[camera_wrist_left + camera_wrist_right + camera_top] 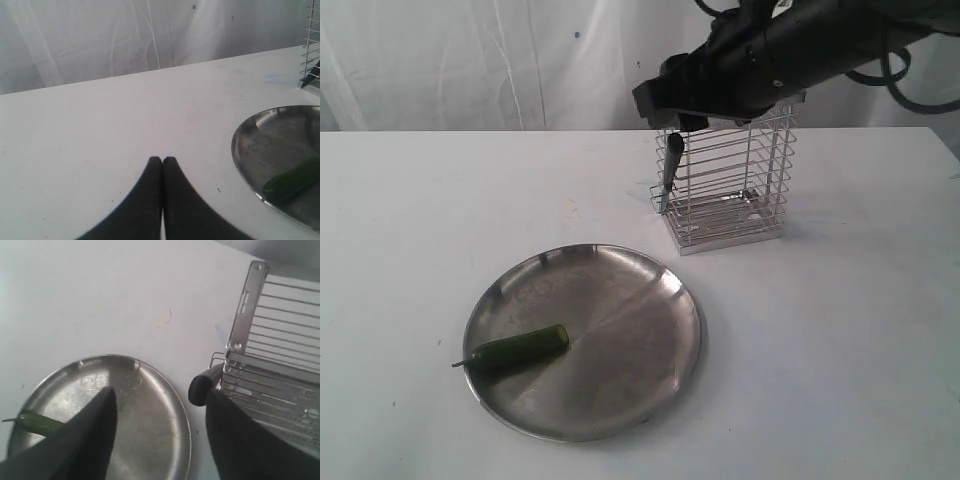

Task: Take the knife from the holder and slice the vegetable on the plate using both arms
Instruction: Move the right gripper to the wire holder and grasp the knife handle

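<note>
Reaching: right gripper (155, 435) open beside black-handled slim knife (672, 160) in silvery wire holder (730, 175)
Idle: left gripper (162, 162) closed, empty
Remaining: whole green chilli (520, 346) uncut on round steel plate (620, 380)

white table (840, 350) — pale draped curtain (470, 60) behind.

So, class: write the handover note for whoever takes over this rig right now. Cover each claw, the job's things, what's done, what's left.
Left claw: shut, empty, over bare table beside the plate.
Right claw: open, at the holder, fingers still short of the knife handle, not closed on it.
Knife: upright at the holder's outer corner nearest the plate.
Green chilli: whole, lying on the plate near its left rim, stem pointing off the edge.
Done: nothing yet, right arm still moving in toward the knife.
Left: grip and lift the knife, steady the chilli, slice it.
</note>
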Robot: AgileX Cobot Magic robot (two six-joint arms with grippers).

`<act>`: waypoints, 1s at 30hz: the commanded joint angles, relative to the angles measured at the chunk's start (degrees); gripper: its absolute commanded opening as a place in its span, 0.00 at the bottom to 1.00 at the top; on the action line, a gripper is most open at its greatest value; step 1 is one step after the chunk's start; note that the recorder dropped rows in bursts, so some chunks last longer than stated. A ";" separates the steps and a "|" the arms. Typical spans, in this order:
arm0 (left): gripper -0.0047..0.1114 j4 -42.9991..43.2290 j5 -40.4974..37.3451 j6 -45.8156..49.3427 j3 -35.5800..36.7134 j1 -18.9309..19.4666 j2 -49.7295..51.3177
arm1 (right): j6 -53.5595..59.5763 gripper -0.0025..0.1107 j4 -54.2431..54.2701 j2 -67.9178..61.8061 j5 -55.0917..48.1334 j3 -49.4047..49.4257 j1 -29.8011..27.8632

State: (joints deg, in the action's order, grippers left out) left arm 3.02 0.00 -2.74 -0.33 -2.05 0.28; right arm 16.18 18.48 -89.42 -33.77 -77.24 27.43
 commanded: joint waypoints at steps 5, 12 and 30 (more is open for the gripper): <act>0.04 0.12 0.33 0.02 0.33 -0.36 -0.28 | -2.52 0.47 -1.92 -6.03 -0.91 -3.52 0.14; 0.04 0.12 0.33 0.02 0.33 -0.36 -0.28 | -3.13 0.47 -3.22 -8.32 -0.60 -3.52 0.14; 0.04 0.12 0.33 0.02 0.33 -0.36 -0.28 | -5.96 0.46 -6.70 -12.38 4.08 -3.63 -0.09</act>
State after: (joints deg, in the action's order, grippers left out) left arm 3.02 0.00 -2.74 -0.33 -2.05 0.28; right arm 11.40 12.73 -101.20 -30.94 -80.41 27.55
